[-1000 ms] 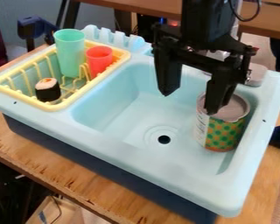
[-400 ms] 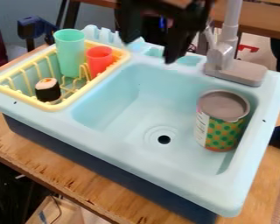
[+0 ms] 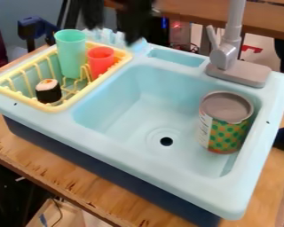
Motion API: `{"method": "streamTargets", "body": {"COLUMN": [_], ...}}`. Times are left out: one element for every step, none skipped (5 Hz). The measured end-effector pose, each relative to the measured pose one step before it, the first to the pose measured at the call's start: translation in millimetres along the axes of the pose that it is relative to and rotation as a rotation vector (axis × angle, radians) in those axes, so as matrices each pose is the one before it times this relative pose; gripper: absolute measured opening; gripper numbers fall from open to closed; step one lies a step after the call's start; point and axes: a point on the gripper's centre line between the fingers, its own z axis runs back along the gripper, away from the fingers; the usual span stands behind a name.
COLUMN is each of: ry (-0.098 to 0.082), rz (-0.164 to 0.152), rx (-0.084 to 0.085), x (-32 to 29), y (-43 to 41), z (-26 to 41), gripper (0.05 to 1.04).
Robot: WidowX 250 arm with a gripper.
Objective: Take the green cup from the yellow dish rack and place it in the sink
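Hanging wide open, empty: hand [image 3: 113, 36] near green cup [image 3: 71, 53], red cup [image 3: 101, 62]; can [image 3: 227, 128] in sink [image 3: 129, 117].

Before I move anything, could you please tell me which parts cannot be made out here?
All in the camera view:
- Upper part of the gripper: cut off by the top edge.
- Top of the grey faucet: cut off by the same edge.
- Bottom inside the green cup: hidden by its wall.
- Back of the can: turned away.
- Small print on the can: too small.

High slanted view down onto sink [image 3: 117, 146], fairly near
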Motion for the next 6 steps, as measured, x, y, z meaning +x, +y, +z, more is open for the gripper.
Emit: {"method": "streamTargets", "body": {"ry": [-0.0146,0.0162,0.0075,-0.0125,0.0058,0.0067], "rz": [0.0195,0.0101,-0.0045,0.0068,-0.0013,-0.0013], "rx": [-0.0348,-0.0387,-0.0099,-0.0128,-0.0058,-0.0041], "x": [-1.52,2.65,10.57,9.41,11.95,10.56], "y": [32.02,25.89,18.49,15.65,8.49,3.79], "z": [-3.06,-11.33,-6.66,-6.54,-7.21,-7.73], "gripper": [1.001,1.001,1.001,1.001,1.001,1.001]}}
